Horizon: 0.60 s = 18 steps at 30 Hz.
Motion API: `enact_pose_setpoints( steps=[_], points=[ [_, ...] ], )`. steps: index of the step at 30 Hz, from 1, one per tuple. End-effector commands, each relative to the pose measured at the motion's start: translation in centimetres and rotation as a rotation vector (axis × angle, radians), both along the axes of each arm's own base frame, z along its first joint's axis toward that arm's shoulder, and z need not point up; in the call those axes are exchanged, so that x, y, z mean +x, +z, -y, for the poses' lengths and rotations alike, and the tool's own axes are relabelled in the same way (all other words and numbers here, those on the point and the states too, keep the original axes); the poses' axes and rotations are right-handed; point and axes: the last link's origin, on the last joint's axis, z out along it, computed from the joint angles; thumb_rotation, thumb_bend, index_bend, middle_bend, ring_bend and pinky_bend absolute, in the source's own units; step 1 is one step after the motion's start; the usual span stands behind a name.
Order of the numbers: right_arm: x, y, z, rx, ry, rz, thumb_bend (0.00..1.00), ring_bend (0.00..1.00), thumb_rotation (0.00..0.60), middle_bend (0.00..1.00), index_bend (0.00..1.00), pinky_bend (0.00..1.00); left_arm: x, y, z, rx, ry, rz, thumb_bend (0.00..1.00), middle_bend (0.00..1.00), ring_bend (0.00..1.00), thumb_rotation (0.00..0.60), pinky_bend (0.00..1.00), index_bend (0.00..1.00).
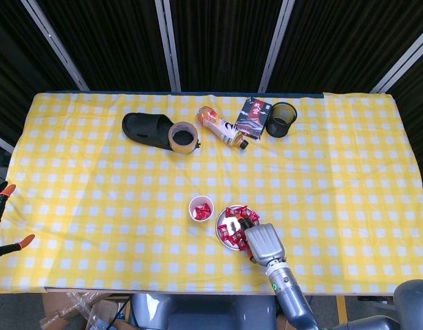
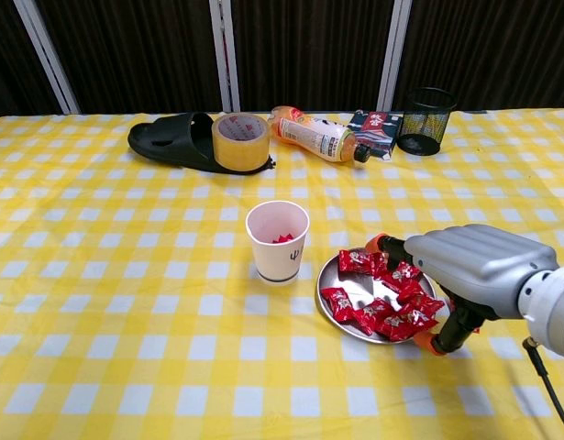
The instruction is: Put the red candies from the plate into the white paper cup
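The white paper cup (image 2: 278,242) stands left of the small metal plate (image 2: 359,287) and has red candies in it; the head view shows the cup (image 1: 201,207) and the plate (image 1: 219,230) near the table's front edge. Several red candies (image 2: 382,313) lie on the plate. My right hand (image 2: 472,269) is low over the plate's right rim, palm down, with its fingers spread and their orange tips (image 2: 441,345) by the table. Nothing shows held in it; what lies under the palm is hidden. In the head view the right hand (image 1: 263,242) covers the plate's near right side. My left hand is at the far left edge of the head view.
At the back stand a black slipper (image 2: 167,141), a tape roll (image 2: 240,141), a lying drink bottle (image 2: 314,134), a small packet (image 2: 373,127) and a black mesh pen cup (image 2: 425,120). The yellow checked cloth (image 2: 116,275) covers the table.
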Motion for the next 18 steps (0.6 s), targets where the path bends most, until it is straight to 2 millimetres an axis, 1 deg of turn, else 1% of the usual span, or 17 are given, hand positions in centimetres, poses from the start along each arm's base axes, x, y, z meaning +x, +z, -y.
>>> enact_pose_setpoints(
  steps=[1,7,11,18],
  points=[
    [-0.07,-0.16,-0.12,0.006,-0.001,0.000,0.36,0.82,0.600,0.20,0.12,0.83,0.00,0.02,0.00,0.000,0.000,0.001,0.04,0.00,0.00,0.600,0.00,0.00],
    [-0.30,-0.56,-0.30,0.008,-0.002,0.003,0.36,0.82,0.600,0.20,0.20,0.83,0.01,0.02,0.01,0.000,-0.001,0.002,0.04,0.00,0.00,0.600,0.00,0.00],
    [-0.30,-0.70,-0.26,0.007,-0.001,0.012,0.36,0.82,0.600,0.23,0.25,0.83,-0.01,0.02,0.00,0.000,0.001,0.002,0.04,0.00,0.00,0.600,0.00,0.00],
    [-0.44,-0.99,-0.17,0.012,-0.003,0.018,0.36,0.82,0.600,0.25,0.26,0.83,-0.03,0.02,-0.01,0.000,0.005,0.004,0.04,0.00,0.00,0.600,0.00,0.00]
  ],
)
